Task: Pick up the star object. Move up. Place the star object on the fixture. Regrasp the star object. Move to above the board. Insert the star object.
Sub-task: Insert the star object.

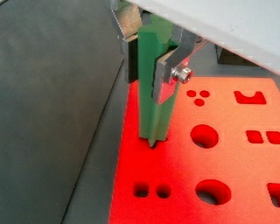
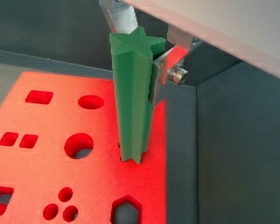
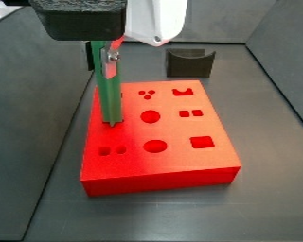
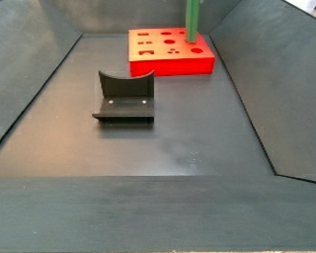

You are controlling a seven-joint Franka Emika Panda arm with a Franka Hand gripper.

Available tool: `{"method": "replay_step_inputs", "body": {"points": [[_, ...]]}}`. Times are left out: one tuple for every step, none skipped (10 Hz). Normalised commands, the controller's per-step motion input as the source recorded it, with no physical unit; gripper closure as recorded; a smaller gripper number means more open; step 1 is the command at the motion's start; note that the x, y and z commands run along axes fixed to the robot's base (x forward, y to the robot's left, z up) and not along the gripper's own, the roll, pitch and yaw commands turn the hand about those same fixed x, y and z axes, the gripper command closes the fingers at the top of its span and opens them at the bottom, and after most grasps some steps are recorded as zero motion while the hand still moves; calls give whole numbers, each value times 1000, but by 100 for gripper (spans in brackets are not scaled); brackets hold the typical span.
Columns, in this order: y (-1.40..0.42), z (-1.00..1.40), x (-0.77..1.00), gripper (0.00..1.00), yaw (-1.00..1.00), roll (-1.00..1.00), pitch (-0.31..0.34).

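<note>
My gripper [image 1: 152, 54] is shut on the star object [image 1: 153, 92], a long green peg with a star-shaped end [image 2: 133, 44]. It hangs upright with its lower tip touching or entering the top of the red board [image 1: 230, 153] near one edge, as a side view [image 3: 109, 90] shows. How deep the tip sits is hidden. The silver fingers [image 2: 168, 63] clamp the peg's upper part. The board [image 3: 167, 142] shows circular, square and other cut-outs. The fixture [image 3: 188, 62] stands empty behind the board; in a side view [image 4: 123, 97] it is nearer the camera.
Dark bin walls [image 3: 275, 66] slope up around the dark floor [image 4: 161, 148]. The board sits at the far end of the bin in a side view [image 4: 168, 51].
</note>
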Motion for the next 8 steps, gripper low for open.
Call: {"method": "replay_step_inputs", "body": {"points": [[0, -140, 0, 100, 0, 0, -23], [0, -140, 0, 100, -6, 0, -27], [0, -137, 0, 100, -11, 0, -21], [0, -160, 0, 100, -17, 0, -26], [0, -194, 9, 100, -23, 0, -31], [0, -254, 14, 100, -23, 0, -36], [0, -303, 0, 100, -6, 0, -63], [0, -320, 6, 100, 0, 0, -79]]}}
